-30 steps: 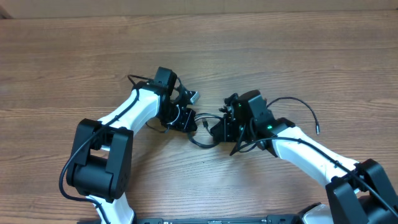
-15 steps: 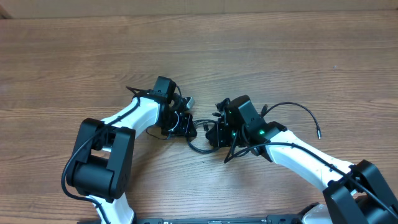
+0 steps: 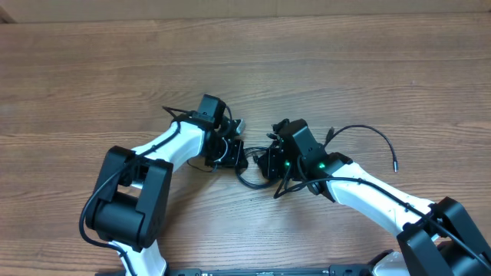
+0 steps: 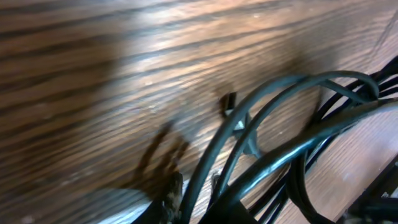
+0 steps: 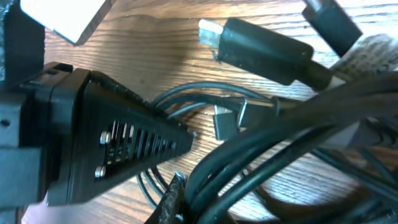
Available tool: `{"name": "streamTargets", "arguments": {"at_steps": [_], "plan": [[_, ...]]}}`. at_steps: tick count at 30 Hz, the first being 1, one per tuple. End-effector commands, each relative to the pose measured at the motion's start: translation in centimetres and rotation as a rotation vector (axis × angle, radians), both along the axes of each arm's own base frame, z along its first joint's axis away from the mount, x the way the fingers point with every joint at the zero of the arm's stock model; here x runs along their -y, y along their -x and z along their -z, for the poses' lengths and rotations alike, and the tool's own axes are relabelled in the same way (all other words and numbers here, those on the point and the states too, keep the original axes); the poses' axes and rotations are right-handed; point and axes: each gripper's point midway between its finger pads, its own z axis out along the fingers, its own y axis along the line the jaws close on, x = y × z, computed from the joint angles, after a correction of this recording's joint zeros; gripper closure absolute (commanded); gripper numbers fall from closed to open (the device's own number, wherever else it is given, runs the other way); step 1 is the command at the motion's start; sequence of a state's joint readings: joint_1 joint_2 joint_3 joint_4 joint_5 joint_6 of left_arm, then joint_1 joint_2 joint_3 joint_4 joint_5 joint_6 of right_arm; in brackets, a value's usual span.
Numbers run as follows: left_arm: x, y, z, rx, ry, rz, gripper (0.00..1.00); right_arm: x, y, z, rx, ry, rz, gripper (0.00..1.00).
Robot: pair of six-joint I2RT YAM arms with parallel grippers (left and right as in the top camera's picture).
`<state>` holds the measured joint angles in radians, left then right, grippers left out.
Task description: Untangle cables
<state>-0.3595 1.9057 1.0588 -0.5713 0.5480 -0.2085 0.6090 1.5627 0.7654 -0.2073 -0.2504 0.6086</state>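
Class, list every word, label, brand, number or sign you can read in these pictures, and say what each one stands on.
No text can be read in any view.
Pale paper tag beside the thin black cables, right wrist view: faint marks only, too blurred to read.
Brown wooden table: bare grain, no print or sign.

The cables (image 3: 247, 178) lie mid-table (image 3: 307, 61), between the left gripper (image 3: 234, 152) and the right gripper (image 3: 266, 162). One cable end (image 3: 395, 164) lies farther right.
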Motion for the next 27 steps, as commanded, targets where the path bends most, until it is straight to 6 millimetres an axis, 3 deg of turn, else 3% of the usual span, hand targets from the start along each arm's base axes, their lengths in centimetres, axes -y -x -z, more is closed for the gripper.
{"name": "streamTargets", "arguments": {"at_steps": [1, 7, 16, 27], "plan": [[0.1, 0.4, 0.7, 0.003, -0.036, 0.007, 0.81, 0.8, 0.1, 0.9, -0.006, 0.032, 0.037, 0.96], [-0.7, 0.1, 1.2, -0.002, -0.096, -0.043, 0.76, 0.9, -0.5, 0.7, 0.021, 0.038, 0.053, 0.96], [-1.1, -0.3, 1.4, 0.001, -0.12, -0.077, 0.48, 0.3, -0.8, 1.8, 0.009, 0.026, 0.045, 0.96], [-1.2, -0.3, 1.4, 0.002, -0.124, -0.077, 0.48, -0.1, -0.9, 2.0, 0.008, 0.01, 0.035, 0.96]]}}
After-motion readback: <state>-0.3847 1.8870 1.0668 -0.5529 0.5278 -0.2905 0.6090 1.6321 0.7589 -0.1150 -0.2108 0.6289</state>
